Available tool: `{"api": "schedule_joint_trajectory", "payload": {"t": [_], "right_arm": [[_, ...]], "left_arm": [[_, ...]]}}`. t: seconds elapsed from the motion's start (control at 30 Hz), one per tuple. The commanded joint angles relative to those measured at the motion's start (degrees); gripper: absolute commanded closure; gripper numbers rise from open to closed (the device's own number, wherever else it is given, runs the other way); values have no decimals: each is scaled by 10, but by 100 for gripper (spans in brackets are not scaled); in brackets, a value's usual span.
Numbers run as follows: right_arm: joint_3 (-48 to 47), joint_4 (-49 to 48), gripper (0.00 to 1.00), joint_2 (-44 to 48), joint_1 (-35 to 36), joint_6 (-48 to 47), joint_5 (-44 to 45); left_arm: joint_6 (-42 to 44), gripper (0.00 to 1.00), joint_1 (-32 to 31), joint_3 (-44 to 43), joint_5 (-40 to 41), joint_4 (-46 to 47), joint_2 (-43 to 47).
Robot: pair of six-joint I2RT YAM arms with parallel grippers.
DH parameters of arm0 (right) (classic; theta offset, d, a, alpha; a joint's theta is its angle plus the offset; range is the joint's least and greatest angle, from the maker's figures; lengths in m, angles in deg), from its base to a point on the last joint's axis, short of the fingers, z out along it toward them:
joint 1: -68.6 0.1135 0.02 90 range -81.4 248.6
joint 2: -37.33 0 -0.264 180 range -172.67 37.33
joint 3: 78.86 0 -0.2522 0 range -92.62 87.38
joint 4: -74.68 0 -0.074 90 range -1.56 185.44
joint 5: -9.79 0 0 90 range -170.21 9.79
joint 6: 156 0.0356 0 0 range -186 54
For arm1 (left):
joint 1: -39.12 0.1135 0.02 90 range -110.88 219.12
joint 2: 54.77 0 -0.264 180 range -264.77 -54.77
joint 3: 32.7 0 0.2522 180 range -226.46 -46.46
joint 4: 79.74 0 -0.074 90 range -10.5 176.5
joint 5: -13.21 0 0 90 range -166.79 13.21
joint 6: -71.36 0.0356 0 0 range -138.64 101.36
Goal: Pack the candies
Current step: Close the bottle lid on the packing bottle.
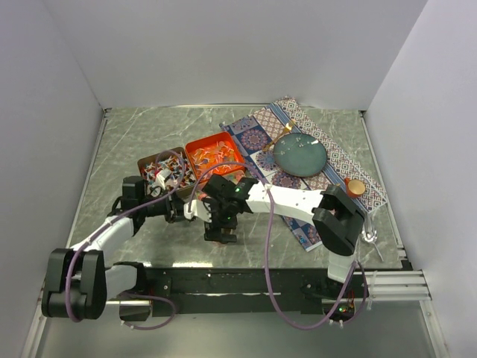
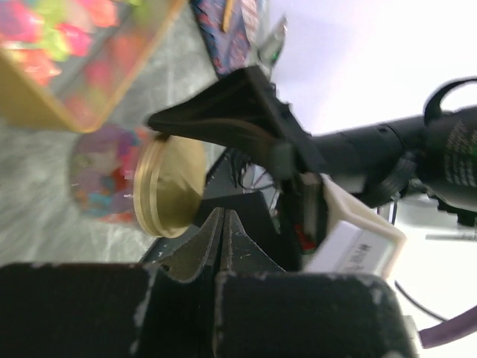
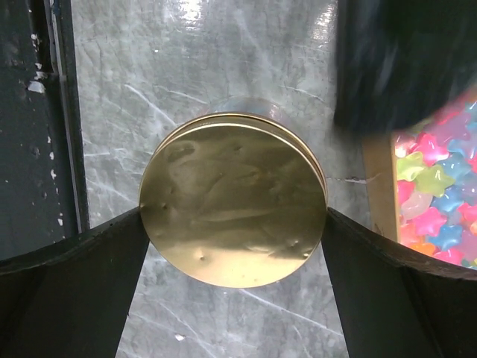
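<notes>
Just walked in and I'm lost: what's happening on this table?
Two robot arms are at a small jar standing beside an open tin of candies. The right gripper reaches down with its fingers either side of the jar's gold lid; whether it pinches it is unclear. The left gripper is shut and empty next to the jar.
</notes>
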Motion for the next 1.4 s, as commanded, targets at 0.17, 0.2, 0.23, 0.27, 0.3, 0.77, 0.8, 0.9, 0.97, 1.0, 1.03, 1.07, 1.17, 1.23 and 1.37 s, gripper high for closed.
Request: {"api": "schedule_joint_trajectory", "payload": {"t": [0.17, 0.2, 0.23, 0.27, 0.3, 0.77, 0.8, 0.9, 0.97, 1.0, 1.03, 1.07, 1.17, 1.23, 1.37], "right_arm": [[9, -24, 0, 26, -5, 25, -13], [7, -24, 0, 26, -5, 25, -11], [6, -26, 0, 27, -5, 25, -11], [5, -26, 0, 28, -5, 24, -9], [3, -26, 0, 29, -5, 24, -7], [56, -58, 0, 69, -8, 12, 18], [61, -60, 0, 75, -11, 8, 25], [71, -34, 0, 98, -25, -7, 27], [89, -8, 0, 126, -44, -26, 25], [99, 5, 0, 140, -52, -34, 25], [109, 11, 0, 166, -59, -43, 25], [121, 19, 0, 178, -77, -49, 24], [117, 42, 0, 222, -104, -51, 7], [103, 37, 9, 238, -104, -28, -1], [20, 30, 70, 207, -79, 37, -44]], "left_arm": [[-56, 99, -73, 21, 43, 93, 10], [-57, 99, -85, 23, 47, 103, 8], [-54, 99, -90, 22, 59, 98, 2], [-42, 99, -95, 19, 67, 84, -2], [-35, 99, -105, 15, 75, 71, -7], [35, 99, -155, -65, 158, -52, -164], [40, 99, -158, -70, 169, -60, -167], [55, 99, -163, -72, 192, -78, -165], [62, 99, -165, -71, 199, -81, -163], [61, 99, -165, -67, 198, -77, -164], [60, 99, -165, -67, 195, -73, -164], [62, 99, -165, -68, 190, -71, -163], [63, 99, -165, -88, 148, -43, -145], [56, 99, -161, -115, 128, -26, -115], [48, 39, -118, -170, 160, -62, -62]]}}
